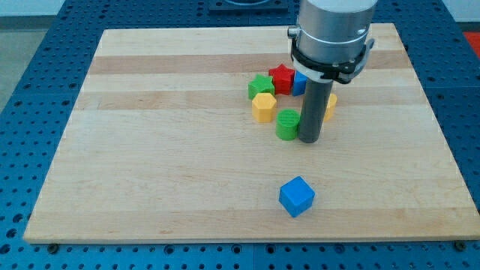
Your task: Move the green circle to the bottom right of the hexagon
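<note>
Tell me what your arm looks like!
My arm is a fat silver-grey cylinder with a black ring clamped round its lower edge. Below hangs a straight dark grey rod, round and plain, with no fingers. My tip is its flat lower end, right beside the green circle. I can't see any cables or markings.
</note>
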`<state>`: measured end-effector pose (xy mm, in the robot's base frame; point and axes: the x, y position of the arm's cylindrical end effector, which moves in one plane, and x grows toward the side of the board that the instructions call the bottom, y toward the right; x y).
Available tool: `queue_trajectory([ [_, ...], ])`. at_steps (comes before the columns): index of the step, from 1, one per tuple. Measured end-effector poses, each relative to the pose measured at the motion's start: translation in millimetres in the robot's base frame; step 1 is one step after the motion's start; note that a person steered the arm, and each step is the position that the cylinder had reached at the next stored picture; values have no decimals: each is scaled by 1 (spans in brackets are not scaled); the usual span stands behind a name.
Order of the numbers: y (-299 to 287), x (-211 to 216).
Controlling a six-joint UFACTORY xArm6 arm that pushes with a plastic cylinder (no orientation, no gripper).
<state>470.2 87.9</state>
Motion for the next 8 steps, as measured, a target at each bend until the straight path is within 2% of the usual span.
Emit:
queue_trajectory([
  [7, -16, -7],
  [8, -17, 12],
])
